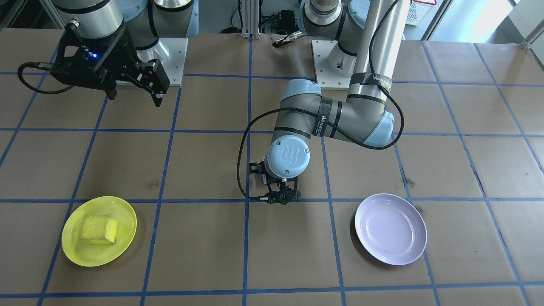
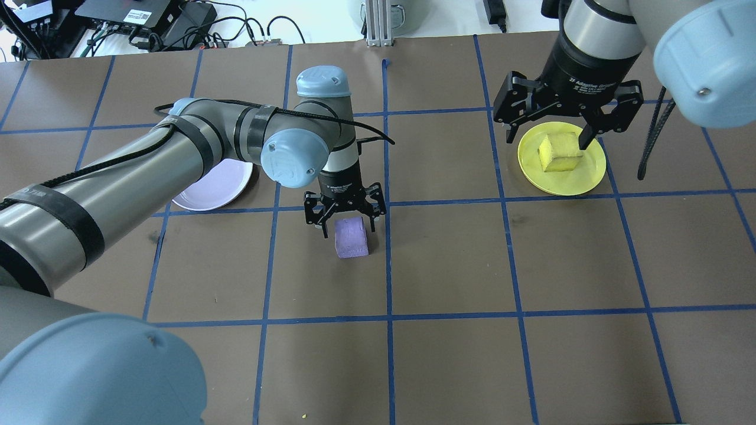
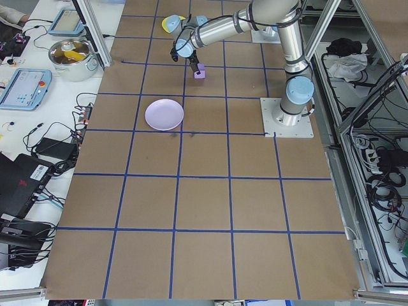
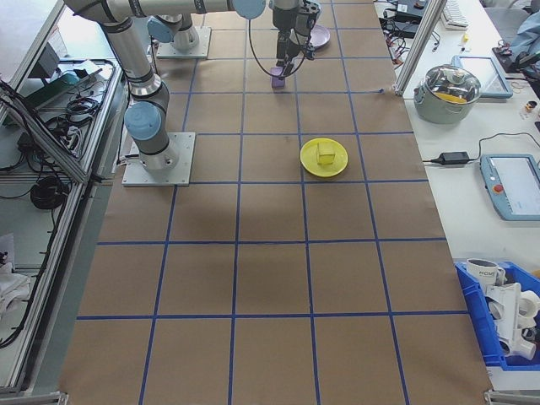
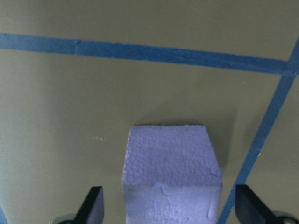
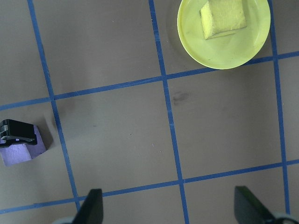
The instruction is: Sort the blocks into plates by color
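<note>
The purple block sits on the table near a blue tape line. My left gripper is tilted over it, open, one finger on each side. In the left wrist view the purple block has a gap to each finger. The lavender plate lies empty, partly behind my left arm. The yellow block rests in the yellow plate. My right gripper hangs open and empty, high above the table.
Blue tape lines grid the brown table. In the right side view a white side table holds a pot, a tablet and a blue bin. Cables and electronics lie along the far edge.
</note>
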`<move>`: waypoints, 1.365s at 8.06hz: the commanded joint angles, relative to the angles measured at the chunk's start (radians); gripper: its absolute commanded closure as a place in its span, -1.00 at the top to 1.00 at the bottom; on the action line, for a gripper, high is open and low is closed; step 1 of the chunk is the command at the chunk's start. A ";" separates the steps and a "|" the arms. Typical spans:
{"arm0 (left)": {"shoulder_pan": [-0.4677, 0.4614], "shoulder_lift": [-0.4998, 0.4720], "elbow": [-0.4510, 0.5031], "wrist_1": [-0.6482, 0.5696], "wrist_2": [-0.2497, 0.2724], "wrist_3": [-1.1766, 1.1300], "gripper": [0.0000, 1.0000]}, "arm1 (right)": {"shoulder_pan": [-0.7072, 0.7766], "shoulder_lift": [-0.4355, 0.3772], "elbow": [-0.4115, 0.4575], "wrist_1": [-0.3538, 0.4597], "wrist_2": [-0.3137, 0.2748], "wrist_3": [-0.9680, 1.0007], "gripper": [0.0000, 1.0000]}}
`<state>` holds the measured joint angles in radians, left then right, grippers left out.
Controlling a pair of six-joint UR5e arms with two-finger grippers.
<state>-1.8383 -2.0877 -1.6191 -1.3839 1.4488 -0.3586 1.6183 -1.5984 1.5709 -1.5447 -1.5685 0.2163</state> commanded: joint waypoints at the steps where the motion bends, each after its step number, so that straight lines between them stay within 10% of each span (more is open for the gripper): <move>1: -0.001 -0.021 -0.001 0.072 -0.002 -0.002 0.32 | 0.000 0.000 0.000 0.000 0.001 0.000 1.00; 2: -0.001 -0.020 -0.001 0.074 -0.005 -0.002 -0.81 | 0.000 0.000 0.000 0.000 0.001 0.000 1.00; 3: -0.001 -0.019 -0.001 0.075 -0.011 -0.003 -1.00 | 0.000 0.000 0.000 0.000 0.001 0.000 1.00; 8: 0.094 0.099 0.117 -0.069 -0.030 0.044 -1.00 | 0.000 0.000 0.000 0.000 0.001 0.000 1.00; 11: 0.265 0.097 0.209 -0.061 0.105 0.334 -1.00 | 0.000 0.000 0.000 0.000 0.001 0.000 1.00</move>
<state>-1.6786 -1.9905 -1.4593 -1.4495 1.4814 -0.1995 1.6184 -1.5984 1.5708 -1.5447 -1.5677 0.2163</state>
